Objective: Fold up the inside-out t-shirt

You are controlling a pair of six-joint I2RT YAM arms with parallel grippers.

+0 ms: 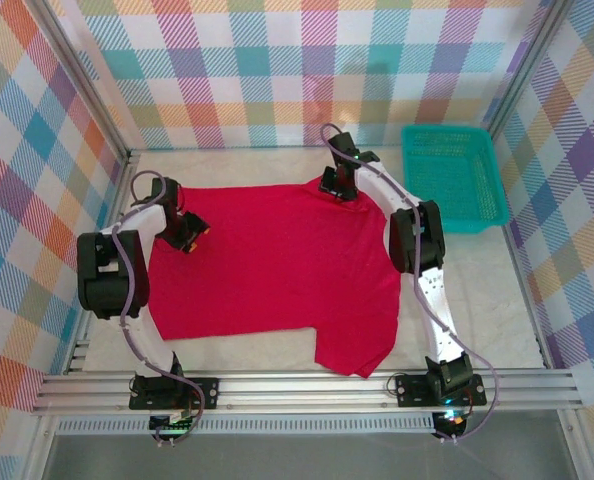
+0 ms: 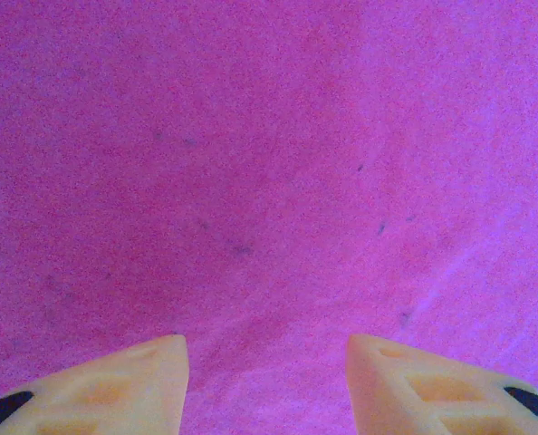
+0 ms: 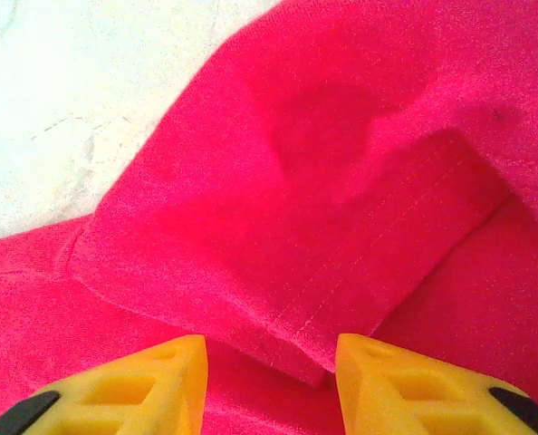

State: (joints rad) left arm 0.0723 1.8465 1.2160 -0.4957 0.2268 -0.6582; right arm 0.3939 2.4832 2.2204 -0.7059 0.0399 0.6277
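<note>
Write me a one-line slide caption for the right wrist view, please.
Right gripper, open, poised over a folded-over hemmed flap of the red t-shirt on the white table.

Open worktop [image 1: 497,290] on R side, btw t-shirt [image 1: 267,270] & wall; thin bare strips at far & near edges. Teal basket [image 1: 452,175] blocks far-R corner. Plaid walls [image 1: 37,150] box in L, far, R. Left arm elbow [image 1: 102,275] tight vs L wall; right arm [image 1: 432,300] runs along t-shirt's R edge.
</note>
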